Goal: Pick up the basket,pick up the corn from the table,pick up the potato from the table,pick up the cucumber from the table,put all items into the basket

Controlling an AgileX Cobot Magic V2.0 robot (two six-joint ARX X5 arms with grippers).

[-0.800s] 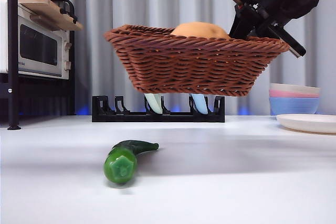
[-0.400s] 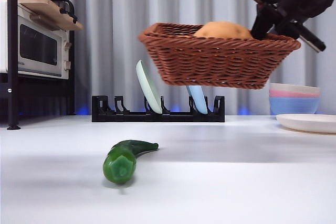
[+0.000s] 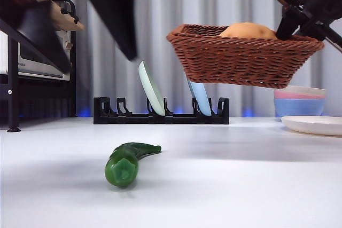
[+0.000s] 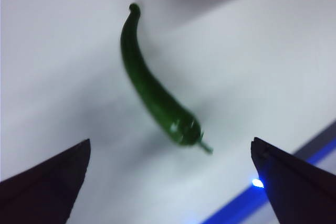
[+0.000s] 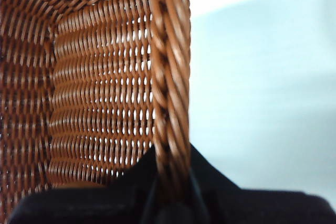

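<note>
One glossy dark-green cucumber (image 3: 127, 162), curved with a tapering tail, lay at lower centre on the table (image 3: 240, 185). Upper left, the left gripper (image 4: 170, 182) hung spread wide. Upper right, the right gripper (image 5: 170, 182) clenched the basket (image 3: 243, 57) rim; potato (image 3: 248, 30) inside.

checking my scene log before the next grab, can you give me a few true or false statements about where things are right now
1. The glossy dark green cucumber lies on the white table. True.
2. The brown woven wicker basket rests on the table. False: the right gripper, shut on its braided rim, holds it in the air.
3. The smooth tan potato sits in the basket. True.
4. The left gripper grips the cucumber. False: it is open, above it.
</note>
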